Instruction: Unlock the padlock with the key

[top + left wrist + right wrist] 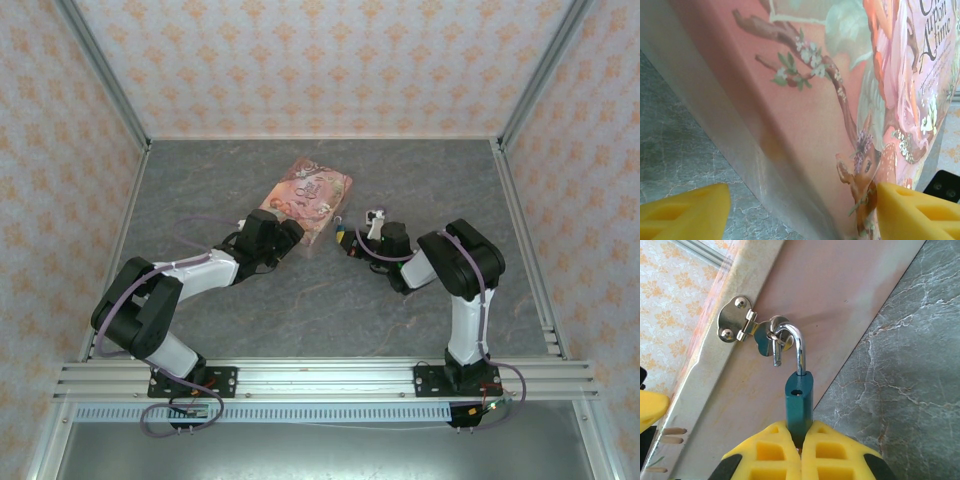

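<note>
One leg of the padlock's [799, 397] shackle [792, 337] ends free in the air, clear of the open hole in the top of the blue-teal body, while the longer leg runs down into the body. The lock therefore looks sprung, and the turning step is judged done or very nearly so. The small, slim body stands upright just ahead of the right gripper [801, 434], whose yellow fingers are closed tight on its lower half. Whether the key sits in the bottom of the body between those fingers cannot be told. Beyond the fingertips the bright, thin shackle hooks through the loop of a silvery hasp [737, 320] riveted to the pale side of the pink tin [840, 290], up and to the left of the hand. What seems left is to confirm the release, which would call for a small swing of the body to slip the free leg out of the loop without dragging the tin. The left gripper [804, 202] is spread wide, with the tin's illustrated lid and grey wall between its fingers and grey table [900, 390] showing beside one of them, so it brackets the tin and is not seen to clamp it.
</note>
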You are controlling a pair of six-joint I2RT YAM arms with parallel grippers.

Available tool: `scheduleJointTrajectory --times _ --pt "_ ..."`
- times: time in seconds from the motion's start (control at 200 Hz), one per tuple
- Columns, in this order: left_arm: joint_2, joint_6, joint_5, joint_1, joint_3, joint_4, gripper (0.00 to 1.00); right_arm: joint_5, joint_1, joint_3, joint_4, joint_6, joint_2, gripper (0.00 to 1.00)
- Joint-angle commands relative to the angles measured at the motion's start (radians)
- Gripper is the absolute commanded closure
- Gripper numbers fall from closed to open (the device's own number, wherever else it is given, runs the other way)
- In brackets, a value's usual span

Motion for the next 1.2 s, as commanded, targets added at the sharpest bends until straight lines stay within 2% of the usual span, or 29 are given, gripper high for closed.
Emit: scheduleJointTrajectory --times 0.0,0.651,0.976,1.196 --pt "0.031 0.021 -0.019 -0.011 -0.064 -0.238 0.26 0.065 -0.009 0.046 0.076 0.001 0.016 1.00" --pt "0.026 0.025 -0.016 -0.010 -0.088 -0.239 0.26 0.093 -0.027 0.111 0.062 0.047 0.036 1.00" --pt "0.016 0.026 -0.014 -0.011 -0.105 -0.235 0.26 0.061 -0.029 0.158 0.051 0.067 0.044 1.00" --pt "-0.014 0.025 -0.028 -0.007 -0.111 -0.252 0.26 0.029 -0.029 0.096 0.017 0.008 0.012 1.00"
